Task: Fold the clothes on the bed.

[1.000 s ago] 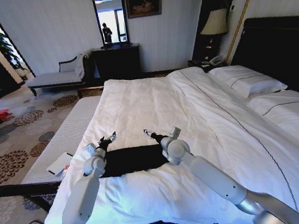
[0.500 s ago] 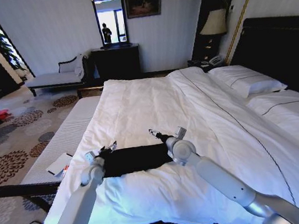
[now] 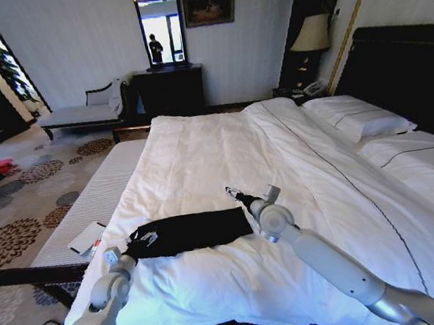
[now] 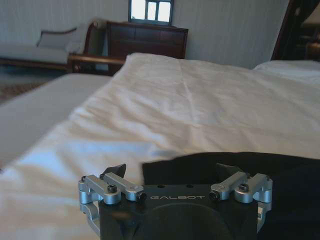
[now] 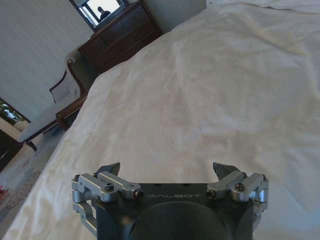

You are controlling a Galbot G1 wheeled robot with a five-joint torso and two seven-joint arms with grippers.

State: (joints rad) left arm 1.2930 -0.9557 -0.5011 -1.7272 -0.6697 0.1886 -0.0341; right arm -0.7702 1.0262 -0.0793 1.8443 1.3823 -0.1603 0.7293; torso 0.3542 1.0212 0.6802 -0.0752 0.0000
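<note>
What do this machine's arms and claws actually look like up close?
Both arms are smooth, glossy white tubes with rounded grey joints. The left claw and right claw each have a black body printed "GALBOT", silver metal linkages with dark screws, and two small black pointed fingertips.

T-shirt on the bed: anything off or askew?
The black T-shirt lies as a folded band across the white duvet, slightly skewed, its left end bunched. Both grippers, left and right, are open and off it. Nothing looks damaged.
</note>
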